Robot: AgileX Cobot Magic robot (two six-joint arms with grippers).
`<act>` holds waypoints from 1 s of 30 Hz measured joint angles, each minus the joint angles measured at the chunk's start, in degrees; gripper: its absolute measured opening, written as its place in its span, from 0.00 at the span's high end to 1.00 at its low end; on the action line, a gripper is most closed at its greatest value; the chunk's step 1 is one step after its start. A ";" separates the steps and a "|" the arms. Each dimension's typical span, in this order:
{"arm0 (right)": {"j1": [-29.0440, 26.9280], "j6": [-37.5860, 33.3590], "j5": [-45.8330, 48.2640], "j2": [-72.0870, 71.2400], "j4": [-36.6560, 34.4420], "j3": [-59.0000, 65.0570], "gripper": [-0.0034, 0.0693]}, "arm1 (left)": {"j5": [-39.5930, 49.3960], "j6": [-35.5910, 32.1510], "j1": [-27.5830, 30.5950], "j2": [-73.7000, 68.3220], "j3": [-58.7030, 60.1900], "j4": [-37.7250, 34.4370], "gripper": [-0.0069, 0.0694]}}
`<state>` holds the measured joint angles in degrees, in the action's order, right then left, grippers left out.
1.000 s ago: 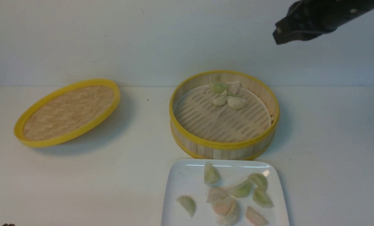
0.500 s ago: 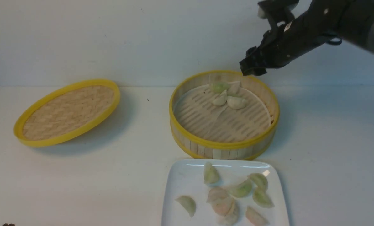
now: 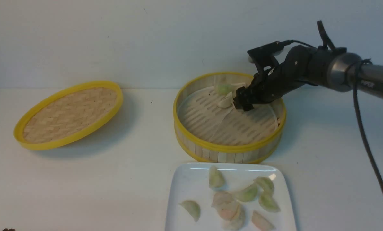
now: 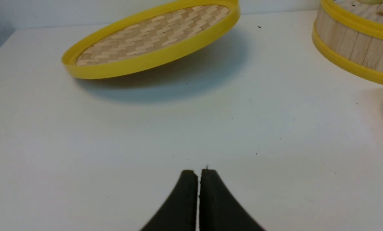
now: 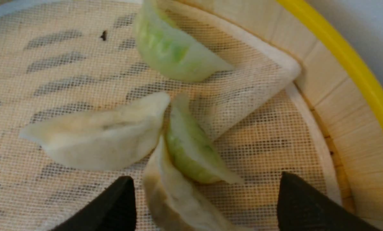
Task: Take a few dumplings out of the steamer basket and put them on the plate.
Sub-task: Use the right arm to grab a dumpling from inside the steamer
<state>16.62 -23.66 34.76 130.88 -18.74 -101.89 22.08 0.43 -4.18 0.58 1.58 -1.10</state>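
Right gripper [image 3: 242, 103] sits low inside the steamer basket [image 3: 225, 148], jaws spread wide, nothing held. A pale dumpling [image 5: 175, 202] lies right between the jaws; a greenish dumpling [image 5: 191, 154] touches it just ahead, and another pale one is beside that. Best move, as a judgement: centre on the pale dumpling alone, drop to the mesh liner [image 5: 258, 80], close softly. Risks are pinching two or snagging the liner's fold. Plate [image 3: 185, 183] is in front of the steamer, with several dumplings [image 3: 247, 193] on it. Left gripper [image 4: 198, 175] is clenched and empty over the table [image 4: 114, 128].
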 joint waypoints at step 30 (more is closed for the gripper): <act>1.14 6.01 35.22 -19.65 2.26 -10.14 0.70 | 0.00 0.00 0.00 0.00 0.00 0.00 0.92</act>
<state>17.77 -17.66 69.97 111.23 -16.48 -112.03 22.08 0.43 -4.18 0.58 1.58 -1.10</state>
